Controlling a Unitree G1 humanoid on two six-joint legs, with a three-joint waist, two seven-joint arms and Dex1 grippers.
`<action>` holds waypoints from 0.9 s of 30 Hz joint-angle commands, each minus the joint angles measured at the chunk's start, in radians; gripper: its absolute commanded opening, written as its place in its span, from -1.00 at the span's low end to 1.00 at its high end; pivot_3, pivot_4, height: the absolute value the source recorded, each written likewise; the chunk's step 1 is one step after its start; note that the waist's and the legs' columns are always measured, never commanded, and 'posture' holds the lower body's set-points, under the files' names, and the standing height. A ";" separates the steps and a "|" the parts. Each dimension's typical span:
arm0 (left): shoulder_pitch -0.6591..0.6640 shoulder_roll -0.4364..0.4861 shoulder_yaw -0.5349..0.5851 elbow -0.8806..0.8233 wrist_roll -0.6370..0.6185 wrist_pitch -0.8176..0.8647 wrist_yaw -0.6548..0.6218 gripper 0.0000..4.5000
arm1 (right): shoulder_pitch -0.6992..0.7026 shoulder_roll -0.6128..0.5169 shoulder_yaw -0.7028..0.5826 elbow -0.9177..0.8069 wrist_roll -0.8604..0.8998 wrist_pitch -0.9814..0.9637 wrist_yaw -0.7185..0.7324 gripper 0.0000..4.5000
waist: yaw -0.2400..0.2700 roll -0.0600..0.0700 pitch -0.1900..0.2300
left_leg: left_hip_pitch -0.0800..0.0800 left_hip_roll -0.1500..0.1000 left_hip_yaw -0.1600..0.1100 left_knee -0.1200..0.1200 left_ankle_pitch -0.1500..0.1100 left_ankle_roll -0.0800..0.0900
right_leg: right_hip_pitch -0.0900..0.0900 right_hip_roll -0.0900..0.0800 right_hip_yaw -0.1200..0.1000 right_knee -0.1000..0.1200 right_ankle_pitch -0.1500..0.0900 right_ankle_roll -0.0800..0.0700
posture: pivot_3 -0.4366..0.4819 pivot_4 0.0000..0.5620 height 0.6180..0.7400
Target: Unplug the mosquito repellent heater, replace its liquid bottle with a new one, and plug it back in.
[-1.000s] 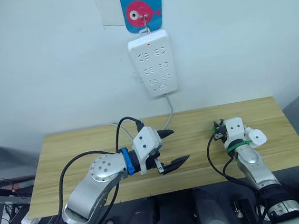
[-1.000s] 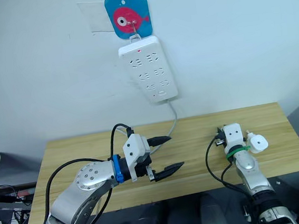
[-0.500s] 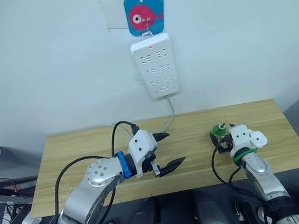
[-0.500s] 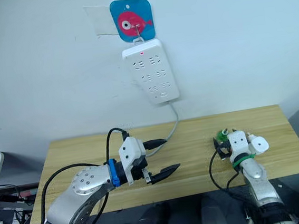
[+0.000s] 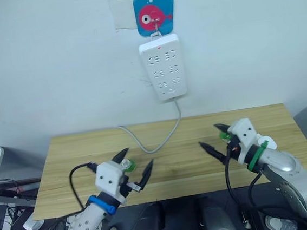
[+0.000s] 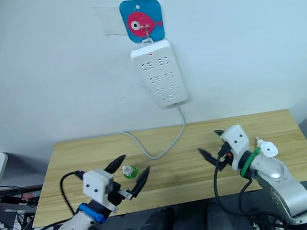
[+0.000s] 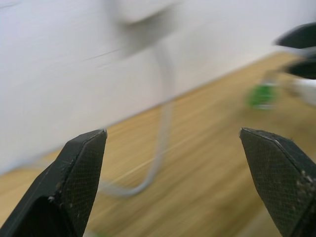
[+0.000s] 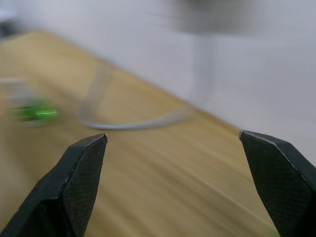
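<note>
Mosquito repellent heater (image 6: 266,148), small, white and rounded, sits on the wooden worktop (image 6: 170,170) near its right end, just beside the right arm's wrist and behind the right pincer (image 6: 211,145), whose fingers are spread with nothing between them. The left pincer (image 6: 128,174) is spread too, with a small white-capped green bottle (image 6: 128,173) below its fingers on the worktop. A white power strip (image 6: 158,74) hangs on the wall.
</note>
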 commanded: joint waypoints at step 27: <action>-0.397 -0.181 0.055 1.043 0.094 -0.613 0.125 1.00 | -0.352 -0.062 0.085 0.034 0.073 0.109 0.380 0.99 | 0.022 -0.007 0.004 | 0.000 0.000 0.000 0.000 0.000 0.000 | -0.001 -0.001 -0.001 0.000 0.001 0.000 | -0.16 0.14 1.00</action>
